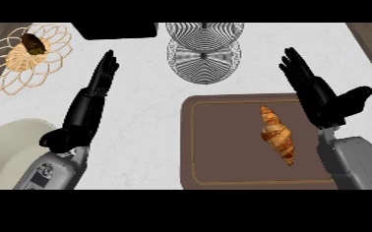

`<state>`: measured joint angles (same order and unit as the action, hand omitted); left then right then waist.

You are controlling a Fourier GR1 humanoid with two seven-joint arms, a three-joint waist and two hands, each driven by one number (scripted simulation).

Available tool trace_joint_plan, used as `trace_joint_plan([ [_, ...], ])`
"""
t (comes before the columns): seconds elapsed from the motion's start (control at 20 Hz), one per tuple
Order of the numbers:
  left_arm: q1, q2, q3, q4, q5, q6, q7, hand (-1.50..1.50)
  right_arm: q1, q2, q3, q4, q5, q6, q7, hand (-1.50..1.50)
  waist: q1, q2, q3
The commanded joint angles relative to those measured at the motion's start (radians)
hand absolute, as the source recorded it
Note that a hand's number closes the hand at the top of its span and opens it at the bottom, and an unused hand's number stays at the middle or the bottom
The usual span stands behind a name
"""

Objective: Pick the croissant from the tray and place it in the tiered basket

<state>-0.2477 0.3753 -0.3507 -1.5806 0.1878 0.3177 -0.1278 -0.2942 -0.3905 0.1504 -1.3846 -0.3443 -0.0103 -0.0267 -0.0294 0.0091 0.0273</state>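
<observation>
A golden-brown croissant [277,134] lies lengthwise on the right half of a dark brown tray [218,142] at the lower middle. The wire tiered basket [204,53] stands at the back centre, beyond the tray. My right hand [318,96] is open with straight fingers, just right of the croissant and over the tray's right edge, not touching the pastry. Well clear of the tray on the left, my left hand [91,98] is open too, fingers pointing away over the counter.
A woven wire trivet [33,56] with a small dark object [31,43] on it sits at the back left. A black box [116,29] stands at the back edge. A pale rounded object [25,145] shows at the lower left, under my left forearm.
</observation>
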Motion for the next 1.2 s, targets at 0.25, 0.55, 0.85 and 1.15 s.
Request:
trace_joint_plan([
  [0.25,0.094,-0.011,0.033,0.103,0.139,-0.059,0.188,0.00,0.200,-0.060,-0.139,-0.216,-0.009,0.121,-0.474,1.50,-0.036,-0.021,-0.023],
  [0.55,0.104,-0.007,0.037,0.081,0.208,-0.130,0.253,0.00,0.431,0.111,-0.298,-0.102,0.030,-0.139,-0.674,-1.50,0.003,-0.012,-0.026],
  [0.85,0.076,-0.034,0.048,0.113,0.192,-0.128,0.248,0.00,0.606,0.039,-0.175,-0.283,0.289,-0.231,-0.662,-1.50,0.007,-0.013,-0.030],
  [1.15,0.077,-0.035,0.034,0.076,0.193,-0.122,0.291,0.00,0.808,-0.054,-0.161,-0.487,0.550,-0.420,-0.384,-1.50,-0.005,-0.013,-0.035],
])
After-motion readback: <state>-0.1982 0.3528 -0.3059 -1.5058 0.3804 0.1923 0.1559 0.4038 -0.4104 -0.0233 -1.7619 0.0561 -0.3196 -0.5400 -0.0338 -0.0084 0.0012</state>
